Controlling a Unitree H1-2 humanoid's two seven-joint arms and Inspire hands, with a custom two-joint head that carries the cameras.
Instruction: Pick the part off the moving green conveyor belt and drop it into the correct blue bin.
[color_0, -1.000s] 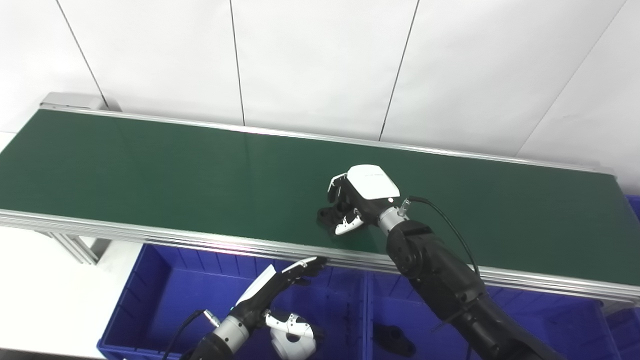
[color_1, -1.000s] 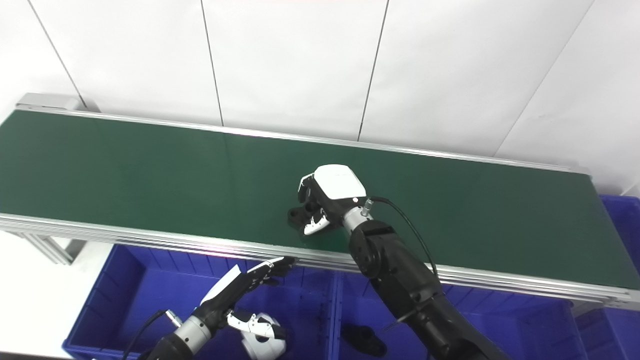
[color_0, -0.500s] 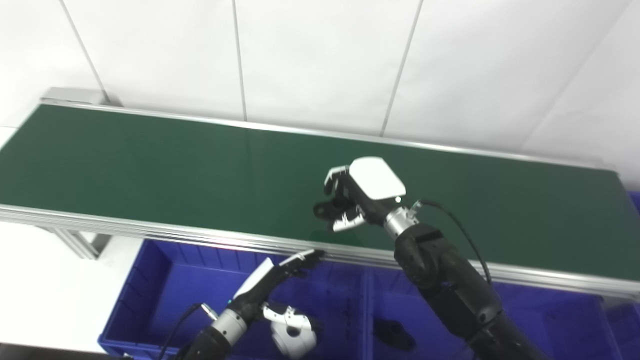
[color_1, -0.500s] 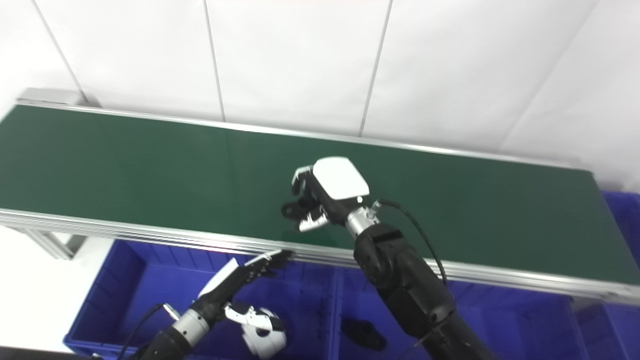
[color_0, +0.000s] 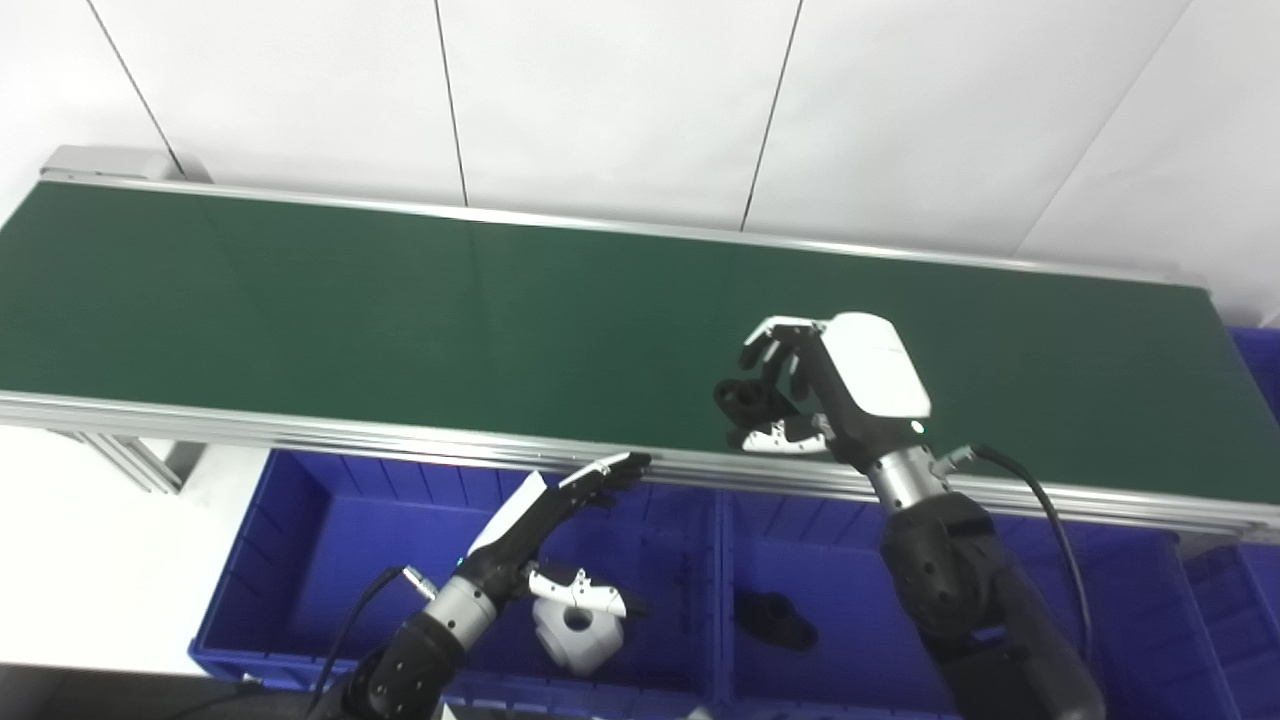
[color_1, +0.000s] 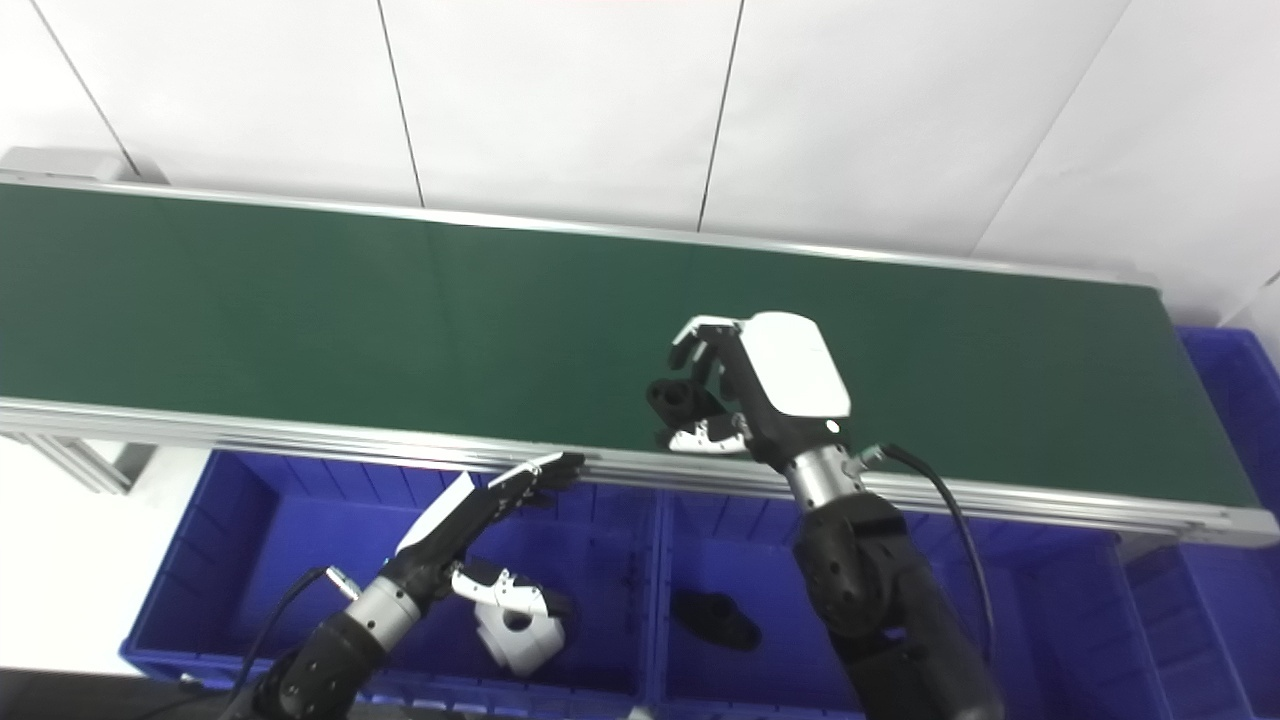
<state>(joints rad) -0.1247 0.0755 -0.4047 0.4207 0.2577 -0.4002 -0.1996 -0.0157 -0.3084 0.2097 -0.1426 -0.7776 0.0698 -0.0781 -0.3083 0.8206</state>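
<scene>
My right hand (color_0: 820, 385) is shut on a small black part (color_0: 741, 398) and holds it in the air over the near edge of the green conveyor belt (color_0: 350, 310). The part also shows in the right eye view (color_1: 673, 396). My left hand (color_0: 545, 525) is open with fingers stretched out, over the left blue bin (color_0: 300, 540). A white part (color_0: 570, 635) lies in that left bin below the left hand. A black part (color_0: 775, 620) lies in the middle blue bin (color_0: 860, 620).
The belt's aluminium rail (color_0: 300, 440) runs along the near edge above the bins. Another blue bin (color_1: 1225, 400) stands at the far right end of the belt. White wall panels stand behind the belt.
My right hand has lifted the black part off the belt and carried it right and toward the near rail. The camera view has shifted. The left hand has stayed in place.
</scene>
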